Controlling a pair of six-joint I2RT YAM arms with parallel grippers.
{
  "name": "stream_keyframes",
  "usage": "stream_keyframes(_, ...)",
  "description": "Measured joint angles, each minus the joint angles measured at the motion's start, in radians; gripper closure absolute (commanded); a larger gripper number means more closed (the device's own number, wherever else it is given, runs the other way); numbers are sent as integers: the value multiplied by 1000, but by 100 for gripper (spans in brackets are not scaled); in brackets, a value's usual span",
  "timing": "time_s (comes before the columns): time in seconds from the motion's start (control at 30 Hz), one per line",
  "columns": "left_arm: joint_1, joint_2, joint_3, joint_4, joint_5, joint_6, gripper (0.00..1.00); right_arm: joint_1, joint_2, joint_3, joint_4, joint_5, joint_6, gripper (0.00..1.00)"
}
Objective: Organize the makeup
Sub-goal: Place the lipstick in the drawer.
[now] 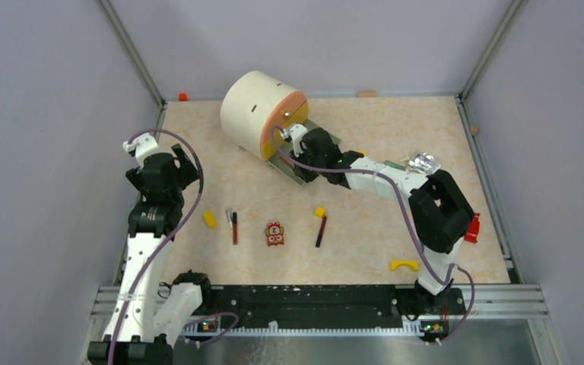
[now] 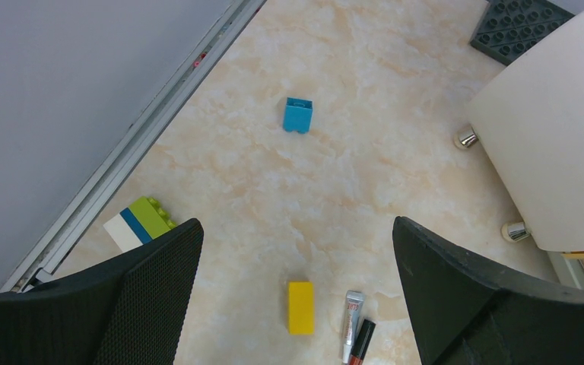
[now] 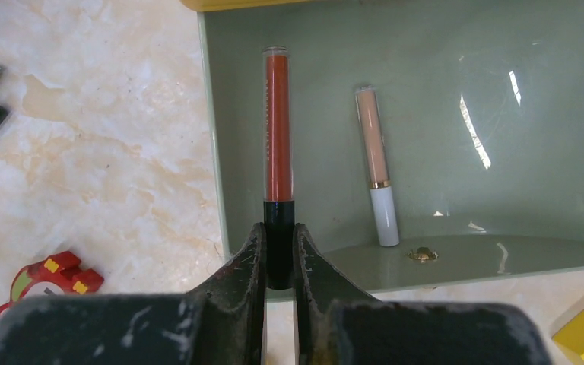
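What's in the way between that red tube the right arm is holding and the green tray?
Nothing visible. The red tube, pinched by its black cap in the right jaws, extends over the green tray. The peach tube inside lies apart, to one side.

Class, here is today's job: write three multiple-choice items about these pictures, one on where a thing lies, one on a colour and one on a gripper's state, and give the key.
1. Where does the peach tube with the white cap lie?
A. on the table top
B. in the green tray
C. in the right gripper

2. In the left wrist view, what colour is the small block beyond the yellow block?
A. blue
B. red
C. black

3. How is the right gripper?
A. wide open and empty
B. shut on the red tube
C. shut on the yellow block

Key:
1 B, the peach tube rests on the tray's floor.
2 A, the block is plainly blue.
3 B, the fingers pinch the red tube's black cap.
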Motion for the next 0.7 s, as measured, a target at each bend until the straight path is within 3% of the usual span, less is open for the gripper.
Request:
stream_keyframes(0.1,0,0,0,0,0,0,1,0,5,6,-1,0,-1,65)
stream_keyframes(0.23,0,0,0,0,0,0,1,0,6,18,2,2,1,53)
stream_keyframes(0.7,1,-5,0,0,0,0,1,2,-104,16,9,6,30,54)
